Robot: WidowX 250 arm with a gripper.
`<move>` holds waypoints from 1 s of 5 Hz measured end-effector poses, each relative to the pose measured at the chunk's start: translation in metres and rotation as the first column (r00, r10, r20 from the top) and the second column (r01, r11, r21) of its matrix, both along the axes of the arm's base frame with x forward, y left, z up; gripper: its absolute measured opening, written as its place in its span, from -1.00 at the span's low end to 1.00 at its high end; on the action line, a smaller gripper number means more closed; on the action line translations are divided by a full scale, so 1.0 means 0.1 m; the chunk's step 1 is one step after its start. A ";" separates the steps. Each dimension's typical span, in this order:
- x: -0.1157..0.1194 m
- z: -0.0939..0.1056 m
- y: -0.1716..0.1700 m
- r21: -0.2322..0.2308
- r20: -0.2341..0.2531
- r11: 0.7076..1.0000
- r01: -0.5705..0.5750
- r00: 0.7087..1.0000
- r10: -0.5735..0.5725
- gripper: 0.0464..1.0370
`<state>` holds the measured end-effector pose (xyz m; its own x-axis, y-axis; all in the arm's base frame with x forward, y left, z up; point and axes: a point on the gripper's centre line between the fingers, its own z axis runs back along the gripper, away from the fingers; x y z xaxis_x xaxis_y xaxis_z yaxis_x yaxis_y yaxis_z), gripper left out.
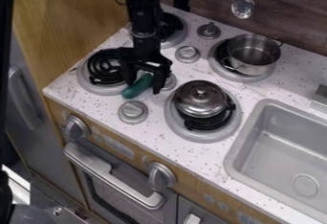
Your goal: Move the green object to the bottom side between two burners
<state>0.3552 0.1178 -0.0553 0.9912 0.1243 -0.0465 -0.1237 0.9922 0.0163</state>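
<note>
The light is moderate and fairly even, falling softly across the pale countertop (pixel 153 134). Small highlights glint on the metal lid (pixel 191 101) and the steel pot (pixel 254 68), and a paler sheen runs along the oven handle (pixel 105 170). The black arm (pixel 144 22) sinks into near-solid darkness. Shade gathers at the lower left, around a stark bright patch (pixel 16 184). The light's source is hard to tell

A silver pot (pixel 254 54) stands toward the back of the counter, and a metal lid (pixel 201 98) lies nearer the front. To their right is a grey sink (pixel 281 139). A perforated spoon (pixel 243 7) hangs against the dark wooden wall (pixel 295 24). Below the counter's front edge, an oven handle (pixel 110 174) runs between two large knobs (pixel 161 176).
</note>
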 end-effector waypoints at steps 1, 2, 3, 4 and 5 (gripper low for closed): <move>0.05 -0.14 0.04 -0.004 -0.023 1.000 0.003 1.000 -0.003 0.92; 0.10 -0.19 0.04 -0.009 -0.029 1.000 0.004 1.000 -0.004 0.86; 0.10 -0.22 0.01 -0.026 -0.022 1.000 -0.008 1.000 0.008 0.59; 0.11 -0.23 -0.02 -0.029 -0.015 1.000 0.002 1.000 -0.002 0.00; 0.12 -0.18 -0.02 -0.018 -0.016 1.000 0.026 1.000 -0.026 -0.20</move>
<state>0.3672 0.1154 -0.0737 0.9932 0.0975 -0.0641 -0.0977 0.9952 0.0003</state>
